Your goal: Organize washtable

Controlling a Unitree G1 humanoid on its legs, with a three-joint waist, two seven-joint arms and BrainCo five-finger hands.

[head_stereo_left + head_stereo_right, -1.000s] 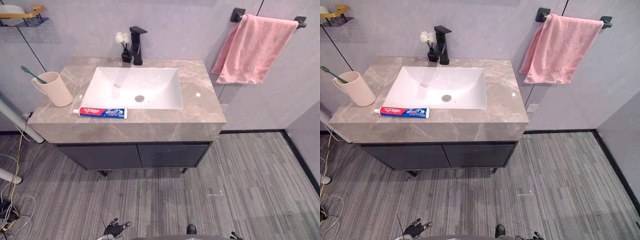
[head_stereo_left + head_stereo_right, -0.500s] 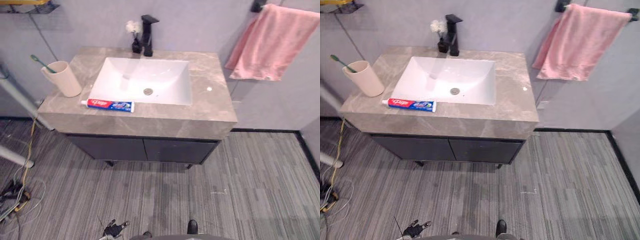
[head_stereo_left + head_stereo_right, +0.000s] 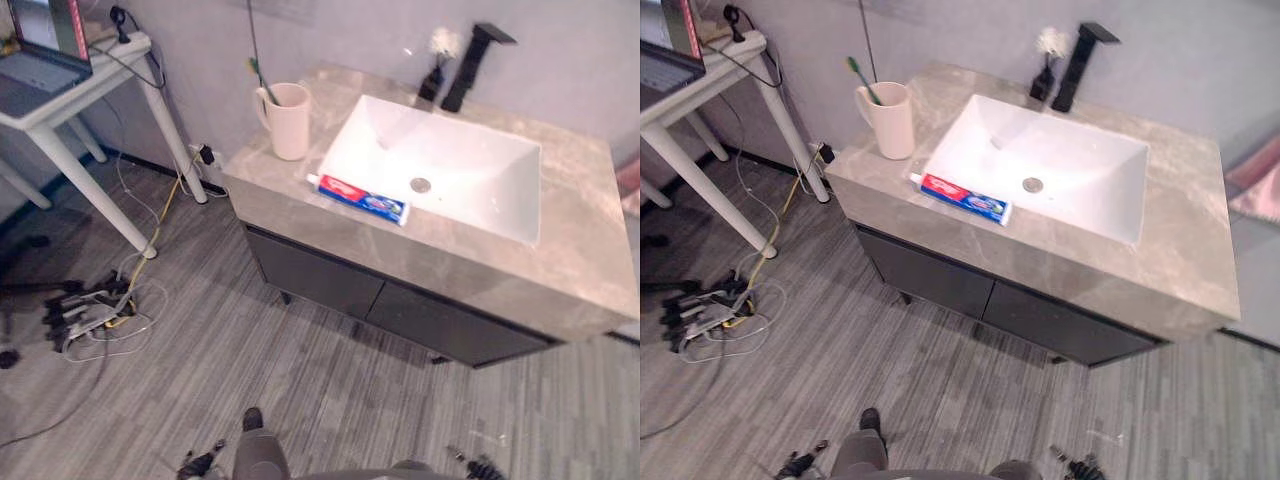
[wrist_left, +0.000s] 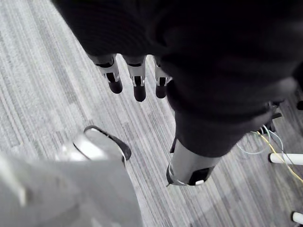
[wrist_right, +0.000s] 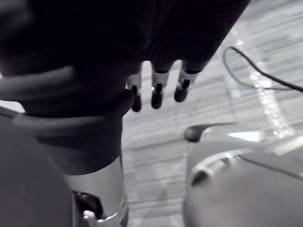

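1. The whole view has swung since a second ago. The grey marble-patterned washtable top (image 3: 590, 230) then sat square ahead; now it lies skewed, up and toward the right-hand side. A white side table (image 3: 80, 85) with a laptop (image 3: 35, 70) has come in on the left-hand side. This is the head camera moving, not the things.

2. On the top nothing has shifted. The red, white and blue toothpaste tube (image 3: 357, 198) lies flat along the front rim of the white rectangular sink basin (image 3: 440, 160), as before. The pale beige cup (image 3: 291, 122) with the green toothbrush (image 3: 257, 80) in it stands upright on the corner beside the basin. The black faucet (image 3: 470, 60) and the small dark vase with a white flower (image 3: 436, 60) stand behind the basin.

3. The left hand (image 4: 138, 82) hangs over the grey floor, fingers straight and loose, holding nothing. The right hand (image 5: 157, 92) hangs likewise, empty and relaxed.

4. Tube and cup are well ahead of and above both hands; the cup is more to the left hand's side.

5. Judgement: the tidying is not yet begun. The robot seems to be turning toward the cup end, and must close in before either hand can reach.
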